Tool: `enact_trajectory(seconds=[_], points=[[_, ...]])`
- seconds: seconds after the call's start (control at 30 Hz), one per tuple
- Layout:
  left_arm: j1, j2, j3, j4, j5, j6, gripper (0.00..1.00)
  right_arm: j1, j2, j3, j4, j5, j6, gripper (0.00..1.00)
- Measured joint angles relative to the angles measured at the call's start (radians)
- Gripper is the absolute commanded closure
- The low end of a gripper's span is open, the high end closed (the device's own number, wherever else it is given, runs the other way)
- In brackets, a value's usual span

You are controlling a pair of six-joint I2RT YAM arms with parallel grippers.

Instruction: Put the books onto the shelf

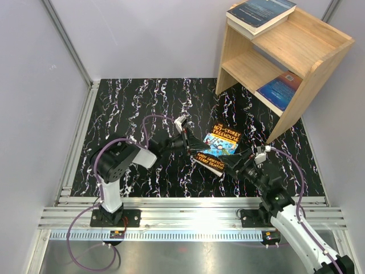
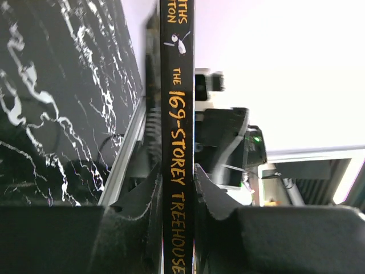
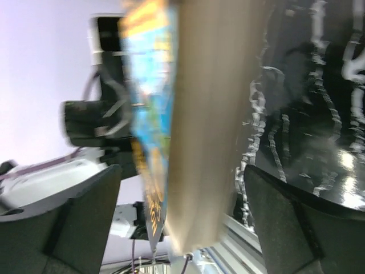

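- Left wrist view shows the Treehouse book (image 2: 177,171) spine-on. It is a thin paperback, light but floppy and glossy, so I judge it would sag or slip if pinched by a corner.
- My left fingers (image 2: 140,228) are clamped across its spine, the stiffest place to hold it.
- My right fingers (image 3: 85,228) stand wide apart on either side of the page edge, gripping nothing.
- It hangs tilted above the desk (image 1: 142,103) between both arms, well apart from the shelf (image 1: 296,51), where other books (image 1: 262,12) lie.
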State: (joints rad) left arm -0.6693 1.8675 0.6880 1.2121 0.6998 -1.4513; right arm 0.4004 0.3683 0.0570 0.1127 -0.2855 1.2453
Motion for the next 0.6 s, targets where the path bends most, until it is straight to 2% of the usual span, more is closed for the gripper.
enact_trajectory(seconds=[0.1,0.3,0.43,0.6], points=[[0.000,0.035,0.000,0.013,-0.007,-0.041,1.00,0.000,-0.034,0.000,0.026,-0.018,0.022,0.33],[0.001,0.045,-0.001,0.027,-0.022,-0.060,1.00,0.000,-0.084,0.000,0.024,-0.032,0.057,0.54],[-0.003,0.034,-0.001,0.029,-0.039,-0.043,1.00,0.000,-0.122,0.000,-0.006,-0.036,0.065,0.61],[-0.010,-0.012,-0.001,-0.005,-0.063,-0.005,1.00,0.000,-0.171,0.001,-0.051,-0.039,0.074,0.64]])
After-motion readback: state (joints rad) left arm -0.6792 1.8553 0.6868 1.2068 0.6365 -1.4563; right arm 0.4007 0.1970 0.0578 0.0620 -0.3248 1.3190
